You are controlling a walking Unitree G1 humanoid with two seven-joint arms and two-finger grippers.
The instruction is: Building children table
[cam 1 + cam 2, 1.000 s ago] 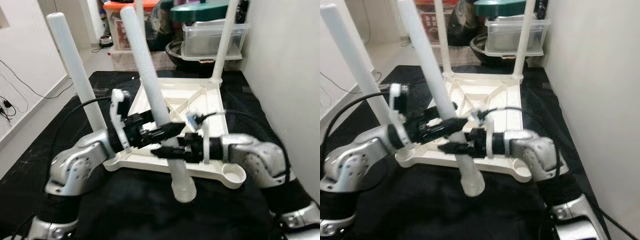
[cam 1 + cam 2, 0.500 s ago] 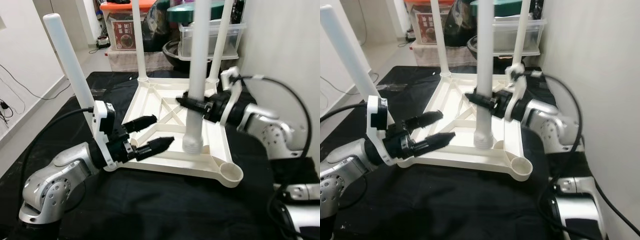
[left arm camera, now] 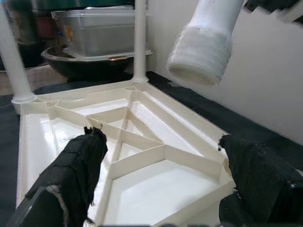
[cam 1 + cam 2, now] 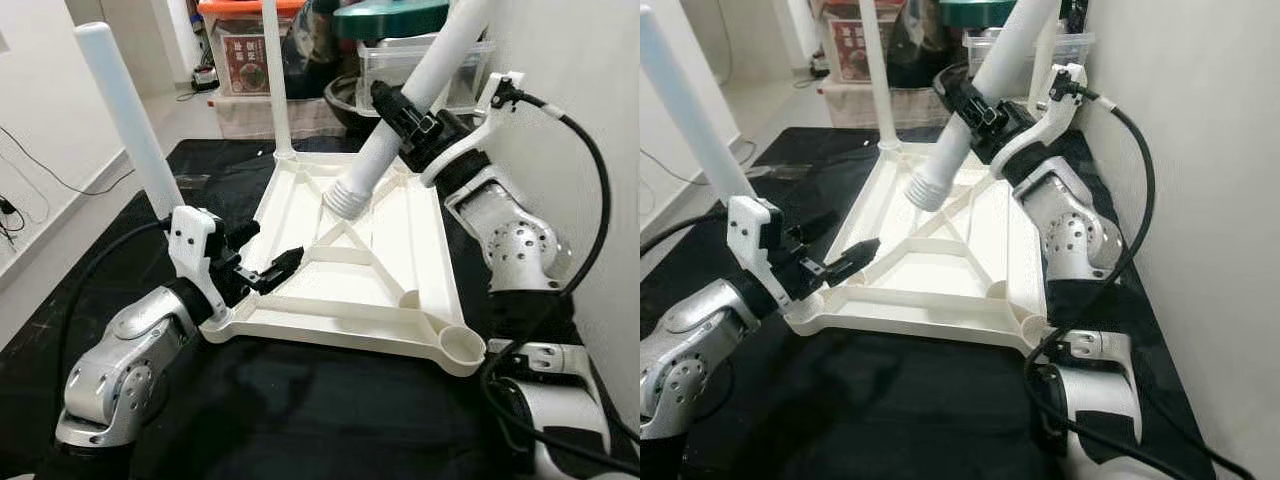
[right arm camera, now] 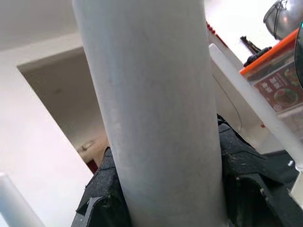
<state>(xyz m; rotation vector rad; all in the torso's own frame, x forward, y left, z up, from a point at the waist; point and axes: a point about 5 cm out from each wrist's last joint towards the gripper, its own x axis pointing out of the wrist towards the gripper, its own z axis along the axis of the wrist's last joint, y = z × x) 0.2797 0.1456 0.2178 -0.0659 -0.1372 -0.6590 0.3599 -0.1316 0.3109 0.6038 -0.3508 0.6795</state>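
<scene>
Now, head views: upturned tabletop (image 4: pixel 350 270) lies on black surface (image 4: pixel 300 400), three legs already upright in corners. Right tool (image 4: pixel 405 112) clamps fourth leg (image 4: pixel 400 130), tilted, threaded end above tabletop centre, well apart from empty near-right socket (image 4: pixel 462 345). Advice: swing leg upright over socket before lowering, then twist. Left tool (image 4: pixel 262 262) spread, empty, near tabletop's near-left edge.

Left wrist view: fingers (image 3: pixel 80 161) wide; threaded end (image 3: pixel 201 59) hangs above ribs.

Right wrist view: leg gripped firmly.

Behind: clear lidded bin (image 4: pixel 425 75), contents unclear.

silver jointed arms (image 4: pixel 130 350), white wrist brackets (image 4: pixel 192 245), looping black cables (image 4: pixel 590 180) (black fingers)
</scene>
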